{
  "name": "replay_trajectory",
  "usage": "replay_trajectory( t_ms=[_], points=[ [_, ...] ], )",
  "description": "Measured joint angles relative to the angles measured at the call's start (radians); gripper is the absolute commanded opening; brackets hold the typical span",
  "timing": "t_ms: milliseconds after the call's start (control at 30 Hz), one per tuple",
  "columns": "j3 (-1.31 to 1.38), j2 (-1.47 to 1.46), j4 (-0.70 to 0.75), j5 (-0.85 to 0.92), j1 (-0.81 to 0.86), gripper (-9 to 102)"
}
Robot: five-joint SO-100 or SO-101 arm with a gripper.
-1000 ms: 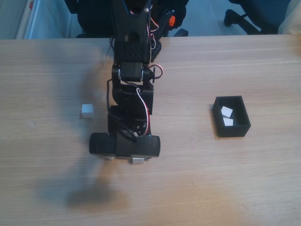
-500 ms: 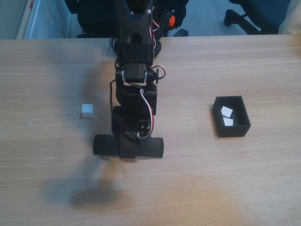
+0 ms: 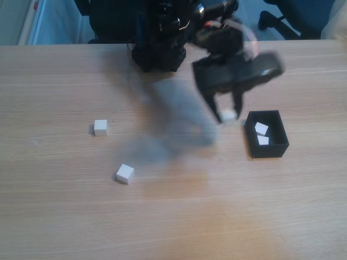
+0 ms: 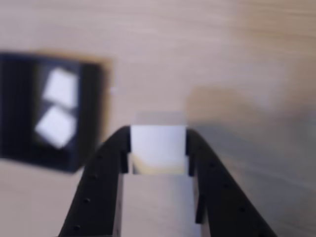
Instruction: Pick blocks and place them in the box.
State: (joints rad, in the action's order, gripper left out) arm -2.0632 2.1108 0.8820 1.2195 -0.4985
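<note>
My gripper [image 3: 228, 115] is blurred with motion and hangs just left of the black box [image 3: 272, 149]; it is shut on a white block [image 3: 230, 115]. The wrist view shows that block [image 4: 158, 146] clamped between the two black fingers [image 4: 111, 163], with the box [image 4: 19, 143] to the left. Two white blocks [image 3: 262, 129] [image 3: 263, 140] lie inside the box, also seen in the wrist view [image 4: 60, 87] [image 4: 55, 126]. Two more blocks lie loose on the table, one at the left [image 3: 100, 127] and one nearer the front [image 3: 124, 173].
The arm's black base [image 3: 160, 46] stands at the table's far edge. Dark chair parts [image 3: 287, 16] sit behind the wooden table [image 3: 173, 227]. Bare wood stretches across the front and right of the box.
The arm has swung from the front left of the table up and right toward the box, carrying a block. One block that lay under it is left uncovered on the table.
</note>
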Motion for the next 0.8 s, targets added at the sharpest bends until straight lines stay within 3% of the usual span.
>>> replay_trajectory(
  t_ms=[300,500,667,800],
  points=[
    [0.041,-0.04,0.017,-0.04,-0.245,3],
    [0.133,-0.176,-0.006,-0.04,-0.247,8],
    [0.239,-0.285,-0.006,-0.061,-0.232,18],
    [0.295,-0.333,0.009,-0.057,-0.209,19]
  ],
)
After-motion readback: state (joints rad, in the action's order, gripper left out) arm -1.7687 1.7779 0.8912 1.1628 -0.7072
